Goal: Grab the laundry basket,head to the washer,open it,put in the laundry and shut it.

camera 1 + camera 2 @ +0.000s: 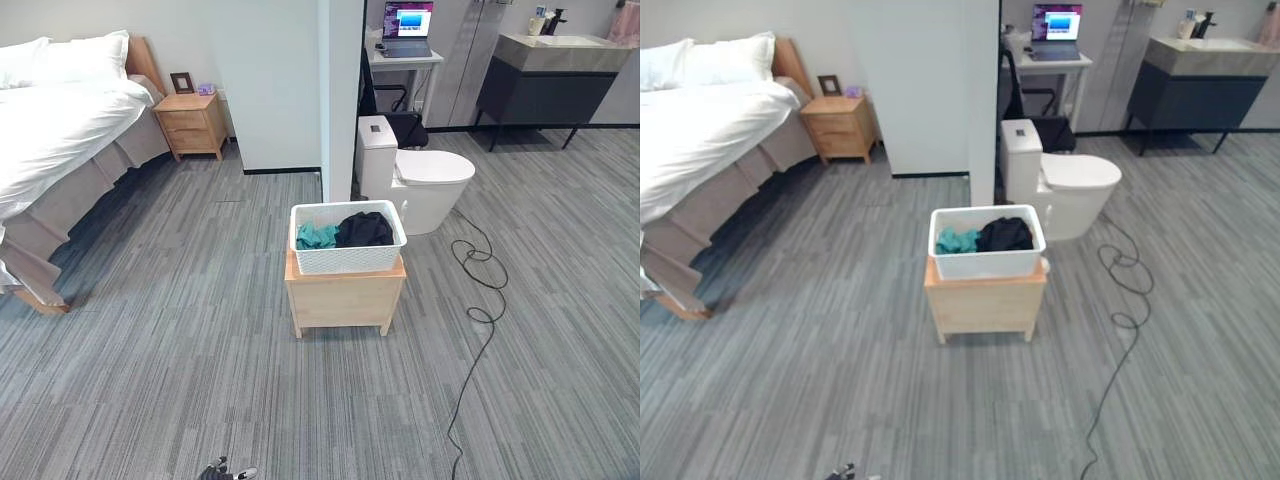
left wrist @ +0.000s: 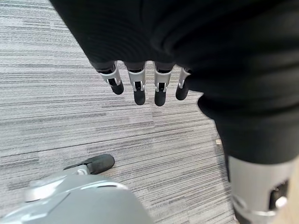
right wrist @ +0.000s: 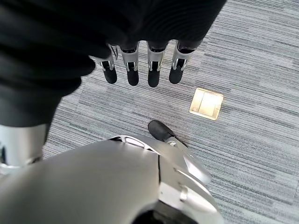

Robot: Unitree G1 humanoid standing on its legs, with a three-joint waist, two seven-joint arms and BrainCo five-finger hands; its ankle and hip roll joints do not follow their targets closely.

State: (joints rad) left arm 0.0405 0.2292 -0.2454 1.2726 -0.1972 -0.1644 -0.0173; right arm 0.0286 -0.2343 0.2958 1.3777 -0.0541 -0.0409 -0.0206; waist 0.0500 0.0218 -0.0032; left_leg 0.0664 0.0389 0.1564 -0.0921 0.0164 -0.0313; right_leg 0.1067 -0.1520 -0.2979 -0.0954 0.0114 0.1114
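Observation:
A white laundry basket (image 1: 347,258) stands on a low wooden stool (image 1: 345,296) in the middle of the grey carpet, a few steps ahead of me. Inside it lie a teal garment (image 1: 316,236) and a black garment (image 1: 364,230). My left hand (image 2: 138,88) hangs above the carpet with its fingers straight and nothing in them. My right hand (image 3: 154,70) hangs the same way, open and empty, far from the basket.
A bed (image 1: 60,130) and a wooden nightstand (image 1: 192,124) stand at the left. A white partition wall (image 1: 340,90) rises behind the basket, with a toilet (image 1: 415,185) to its right. Further back are a desk with a laptop (image 1: 406,30) and a dark vanity (image 1: 545,85). A floor socket plate (image 3: 206,103) lies near my right hand.

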